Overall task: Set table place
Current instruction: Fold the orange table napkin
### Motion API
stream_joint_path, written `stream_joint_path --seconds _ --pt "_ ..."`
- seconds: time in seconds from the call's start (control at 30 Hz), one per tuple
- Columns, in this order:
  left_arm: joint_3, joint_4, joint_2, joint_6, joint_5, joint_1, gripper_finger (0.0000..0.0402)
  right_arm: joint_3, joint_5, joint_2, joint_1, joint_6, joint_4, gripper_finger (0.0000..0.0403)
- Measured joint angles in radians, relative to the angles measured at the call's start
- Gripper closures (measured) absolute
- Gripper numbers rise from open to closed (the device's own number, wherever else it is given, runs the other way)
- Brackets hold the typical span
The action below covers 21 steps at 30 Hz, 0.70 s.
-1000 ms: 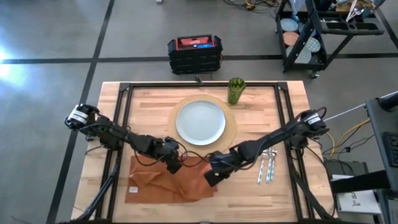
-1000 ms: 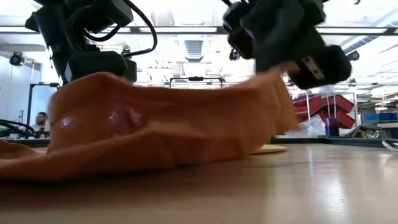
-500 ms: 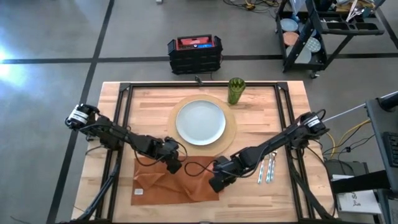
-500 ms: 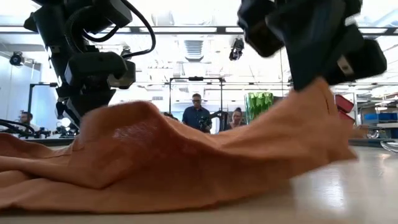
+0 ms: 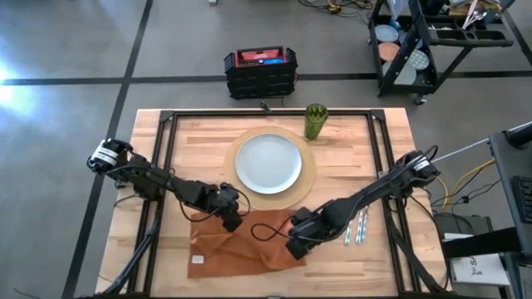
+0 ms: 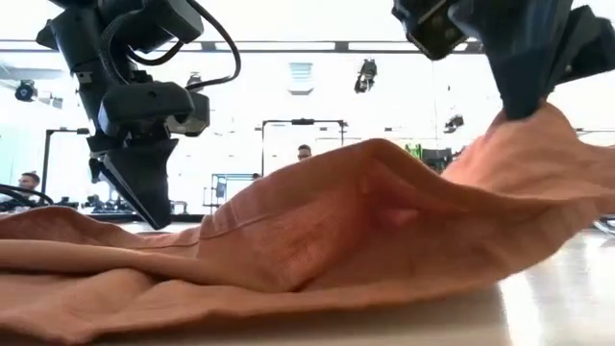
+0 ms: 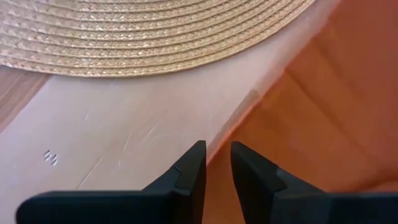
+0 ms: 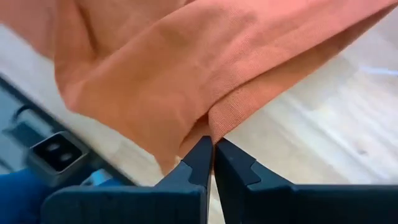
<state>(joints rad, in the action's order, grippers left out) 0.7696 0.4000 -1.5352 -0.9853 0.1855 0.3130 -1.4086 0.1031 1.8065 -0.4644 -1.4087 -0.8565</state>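
Arms reach inward from both table (image 5: pixel 391 141) sides and meet over the orange cloth napkin (image 5: pixel 245 247), which lies rumpled on the near part of the tabletop, just below the round tan placemat (image 5: pixel 309 178) and pale plate (image 5: pixel 268 164). The left gripper (image 5: pixel 230 222) is stretched low over the napkin's upper left edge, its fingers (image 7: pixel 189 174) narrowly parted over that edge with nothing pinched between them. The right gripper (image 5: pixel 296 247) is angled down at the napkin's right edge, clamped tight on a fold of the cloth (image 8: pixel 211 134). Since a second ago the right gripper has drawn toward the silverware (image 5: pixel 356 224), and the napkin's left edge has shifted rightward with it.
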Motion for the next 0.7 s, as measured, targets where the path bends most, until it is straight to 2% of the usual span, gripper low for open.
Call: stream_joint_path --seconds 0.17,0.47,0.7 --pt "0.0 0.0 0.0 0.001 0.007 -0.001 0.0336 0.029 0.008 0.001 0.009 0.002 0.027 0.0389" --pt "0.0 -0.005 0.0 -0.018 0.011 0.0 0.0337 0.03 0.038 0.001 -0.002 -0.071 -0.003 0.0308" --pt "0.0 -0.011 0.0 -0.036 0.013 0.011 0.0341 0.021 0.054 0.001 -0.029 -0.091 -0.017 0.0277"
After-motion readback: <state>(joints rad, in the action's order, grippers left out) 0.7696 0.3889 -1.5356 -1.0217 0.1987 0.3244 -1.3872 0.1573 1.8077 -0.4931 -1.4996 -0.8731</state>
